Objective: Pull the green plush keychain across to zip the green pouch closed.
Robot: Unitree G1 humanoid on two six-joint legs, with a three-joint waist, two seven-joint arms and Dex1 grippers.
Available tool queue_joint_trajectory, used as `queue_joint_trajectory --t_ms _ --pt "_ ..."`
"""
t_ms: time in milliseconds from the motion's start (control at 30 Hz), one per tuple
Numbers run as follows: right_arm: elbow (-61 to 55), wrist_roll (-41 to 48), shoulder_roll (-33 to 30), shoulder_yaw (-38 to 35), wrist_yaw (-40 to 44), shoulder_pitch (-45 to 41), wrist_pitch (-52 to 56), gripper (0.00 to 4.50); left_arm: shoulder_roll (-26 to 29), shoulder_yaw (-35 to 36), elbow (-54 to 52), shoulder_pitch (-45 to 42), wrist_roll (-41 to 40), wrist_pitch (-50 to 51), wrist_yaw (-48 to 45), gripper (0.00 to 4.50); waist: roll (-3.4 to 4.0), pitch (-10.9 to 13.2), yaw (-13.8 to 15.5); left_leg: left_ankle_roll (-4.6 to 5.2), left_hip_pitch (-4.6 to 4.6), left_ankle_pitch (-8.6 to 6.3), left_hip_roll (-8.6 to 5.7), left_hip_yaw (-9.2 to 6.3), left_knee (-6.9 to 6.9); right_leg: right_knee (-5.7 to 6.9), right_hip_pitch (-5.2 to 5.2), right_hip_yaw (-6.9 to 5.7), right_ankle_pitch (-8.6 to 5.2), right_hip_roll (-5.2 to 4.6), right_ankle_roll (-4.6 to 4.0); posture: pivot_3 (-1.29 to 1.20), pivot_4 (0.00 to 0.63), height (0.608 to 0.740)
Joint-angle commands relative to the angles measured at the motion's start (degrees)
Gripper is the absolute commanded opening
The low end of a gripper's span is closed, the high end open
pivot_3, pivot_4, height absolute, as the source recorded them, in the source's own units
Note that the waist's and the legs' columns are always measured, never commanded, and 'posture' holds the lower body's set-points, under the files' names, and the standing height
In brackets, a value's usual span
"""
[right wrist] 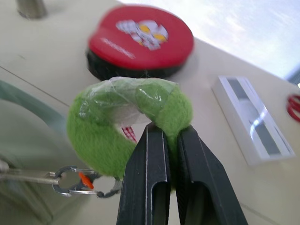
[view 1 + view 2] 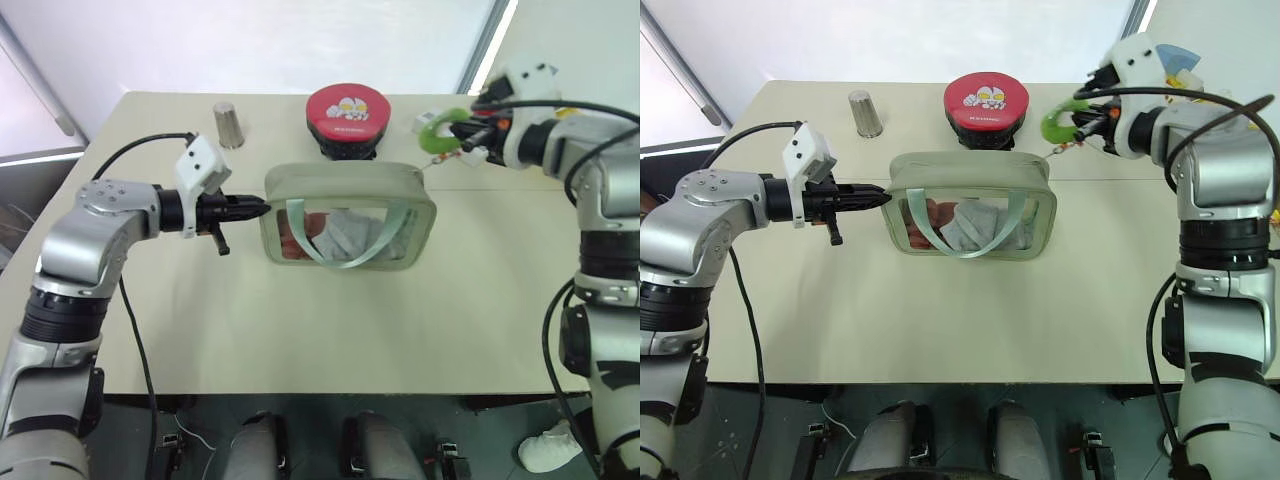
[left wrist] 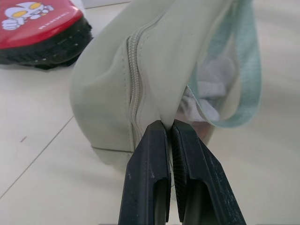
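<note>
Black fingers of the left gripper [image 3: 169, 136] pinch the left end seam of the green pouch [image 2: 348, 228], which lies mid-table just near of the round red tin [image 2: 348, 118]. Off the pouch's far right corner, the right gripper [image 1: 168, 136] is clamped on the green plush keychain [image 1: 126, 129], held above the table. The risk: its 2 fingers grip only soft fuzz, so drag from the zipper could strip the ring free, or tug the pouch from the left pinch.
</note>
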Motion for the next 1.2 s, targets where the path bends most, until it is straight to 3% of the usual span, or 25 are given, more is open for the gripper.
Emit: queue_joint_trajectory --t_ms 33,267,533,767,867,1067,1100,1200 --pt "-3.5 -0.7 -0.1 -4.1 -4.9 3.1 0.3 0.04 -0.2 -0.5 -0.7 -0.2 0.2 0.1 -0.1 0.00 0.00 0.0 0.0 0.00 0.00 0.00 0.00 0.00 0.00 -0.01 0.00 0.00 0.00 0.00 0.00 0.00 0.150 0.740" --pt "-6.4 0.5 8.1 -7.4 -12.9 14.7 1.5 0.04 -0.2 -0.5 -1.7 0.4 0.0 0.3 -0.1 0.00 -0.03 0.0 0.1 0.00 0.01 0.00 -0.01 -0.01 0.02 -0.01 0.04 0.01 0.00 0.01 0.00 0.00 0.150 0.740" --pt "-9.5 0.4 15.5 -3.2 -16.6 24.7 -0.7 0.04 0.5 0.5 -4.0 1.9 -0.5 1.4 0.6 0.00 0.02 0.0 0.0 0.00 0.06 0.00 0.00 -0.02 0.00 -0.01 0.08 0.02 0.00 0.04 0.01 0.00 0.150 0.740" --pt "-9.2 0.9 13.1 -1.2 -13.2 25.0 -4.1 0.04 0.6 1.3 -5.0 2.8 -0.3 1.7 1.4 0.00 0.05 -0.1 -0.2 0.00 0.22 0.00 0.01 -0.02 -0.02 -0.01 0.21 0.08 0.00 0.10 0.01 0.00 0.150 0.740" --pt "-8.8 5.3 7.7 -3.4 -4.5 21.4 -5.1 1.09 0.3 1.6 -3.6 2.3 0.4 0.2 2.1 1.08 0.09 -0.1 -0.2 0.00 0.22 0.00 0.00 -0.01 -0.04 -0.03 0.21 0.10 -0.01 0.10 0.01 0.00 0.150 0.740" --pt "-4.9 11.0 -7.4 -3.3 13.8 14.4 -6.0 4.17 1.3 4.5 -1.1 0.3 -2.7 2.3 0.6 4.09 0.14 0.0 0.1 0.00 0.14 0.00 0.01 -0.02 -0.06 -0.12 0.15 0.10 -0.01 0.13 0.01 0.00 0.150 0.740" --pt "-4.1 11.4 -10.0 -2.7 17.0 13.4 -6.6 4.49 1.9 5.3 -0.9 -0.1 -3.6 3.2 0.1 4.47 0.13 0.0 0.2 0.01 0.11 -0.01 0.01 -0.02 -0.06 -0.14 0.14 0.10 -0.01 0.13 0.01 0.00 0.150 0.740" --pt "-5.0 14.5 -17.3 -1.8 27.7 12.3 -7.8 4.49 4.6 7.8 -1.0 -0.5 -5.4 5.2 -0.7 4.47 0.12 0.0 0.1 0.02 0.07 -0.02 0.01 -0.05 -0.05 -0.19 0.13 0.10 -0.01 0.14 0.01 0.00 0.150 0.740"
